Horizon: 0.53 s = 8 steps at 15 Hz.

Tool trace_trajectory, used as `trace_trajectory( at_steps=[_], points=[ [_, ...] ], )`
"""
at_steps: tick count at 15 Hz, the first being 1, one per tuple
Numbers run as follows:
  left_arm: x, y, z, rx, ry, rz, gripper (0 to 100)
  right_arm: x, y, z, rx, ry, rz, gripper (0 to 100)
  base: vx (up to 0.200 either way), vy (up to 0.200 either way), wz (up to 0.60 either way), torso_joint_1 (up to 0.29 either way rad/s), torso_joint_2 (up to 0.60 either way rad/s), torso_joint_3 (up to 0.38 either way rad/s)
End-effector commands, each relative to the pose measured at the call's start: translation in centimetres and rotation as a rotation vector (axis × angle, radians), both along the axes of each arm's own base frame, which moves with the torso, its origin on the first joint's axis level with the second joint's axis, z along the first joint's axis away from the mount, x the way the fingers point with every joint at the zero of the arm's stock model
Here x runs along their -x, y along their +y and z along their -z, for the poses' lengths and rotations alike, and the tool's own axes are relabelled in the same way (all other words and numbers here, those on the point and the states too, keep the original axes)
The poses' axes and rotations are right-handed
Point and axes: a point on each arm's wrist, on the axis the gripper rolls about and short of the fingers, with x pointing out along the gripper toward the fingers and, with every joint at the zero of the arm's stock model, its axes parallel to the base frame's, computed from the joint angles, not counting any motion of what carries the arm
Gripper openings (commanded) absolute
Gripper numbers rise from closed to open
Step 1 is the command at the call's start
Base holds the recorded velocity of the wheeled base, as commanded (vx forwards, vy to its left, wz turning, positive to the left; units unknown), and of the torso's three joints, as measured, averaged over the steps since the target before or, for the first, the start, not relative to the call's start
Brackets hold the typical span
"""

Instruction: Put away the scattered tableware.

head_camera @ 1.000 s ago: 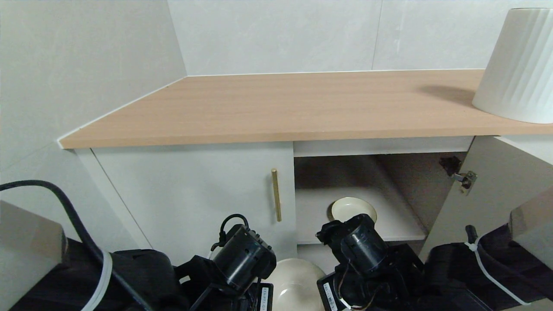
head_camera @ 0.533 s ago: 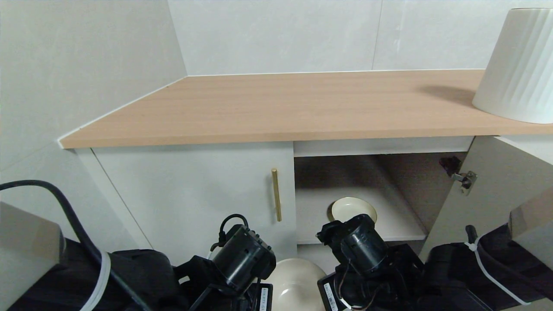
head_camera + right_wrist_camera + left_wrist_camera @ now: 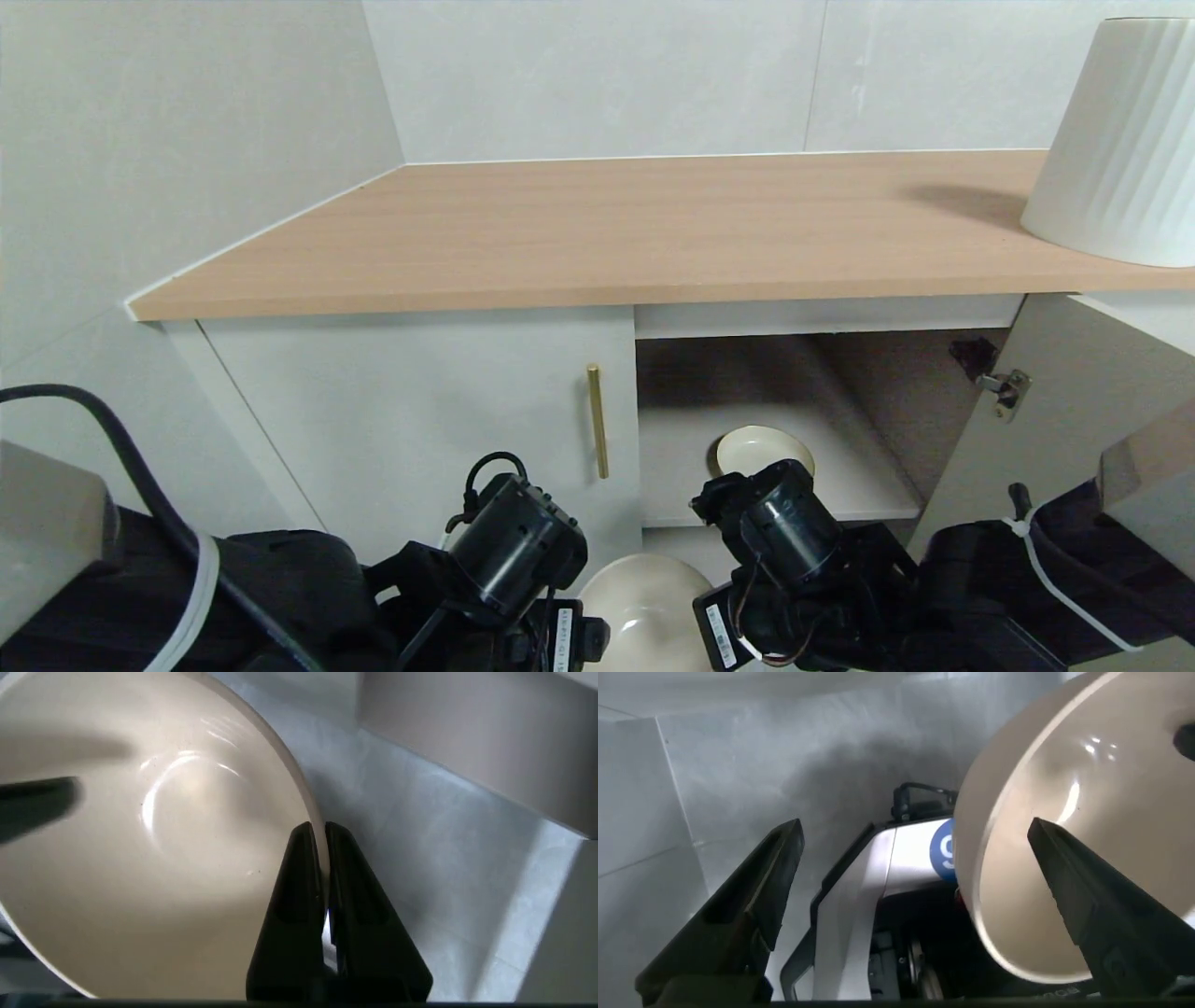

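Note:
A large cream bowl (image 3: pixel 642 607) hangs low in front of the cabinet, between my two wrists. My right gripper (image 3: pixel 320 838) is shut on its rim, one finger inside the bowl (image 3: pixel 140 859) and one outside. My left gripper (image 3: pixel 913 833) is open, its fingers (image 3: pixel 761 901) spread wide; the same bowl (image 3: pixel 1036 849) lies just beyond them, overlapping one finger, without being gripped. A smaller cream bowl (image 3: pixel 764 450) sits on the cabinet shelf (image 3: pixel 859 490) behind my right wrist.
The cabinet's right door (image 3: pixel 1055 420) stands open. Its left door (image 3: pixel 420 420), with a brass handle (image 3: pixel 597 434), is closed. A wooden countertop (image 3: pixel 607 224) runs above, bearing a white ribbed shade (image 3: pixel 1120 140) at the far right. Walls close in at the left.
My left arm has shifted slightly. A little more of the large bowl shows between the wrists. The cabinet and the small bowl have not moved.

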Motion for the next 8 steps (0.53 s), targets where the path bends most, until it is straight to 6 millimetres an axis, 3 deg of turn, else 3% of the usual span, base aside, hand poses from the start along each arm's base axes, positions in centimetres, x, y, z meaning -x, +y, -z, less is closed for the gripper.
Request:
trace_trajectory(
  at_steps=[1,8],
  points=[
    [0.0,0.1,-0.4,0.013,-0.012,-0.002,100,-0.3,-0.3,0.2,0.012,0.001,0.016,0,0.0,0.0,0.0,0.0,0.0,0.0],
    [0.0,0.5,-1.4,0.034,-0.035,-0.016,100,-3.2,-5.2,0.6,0.132,0.114,0.198,0,0.0,0.0,0.0,0.0,0.0,0.0]
  ],
)
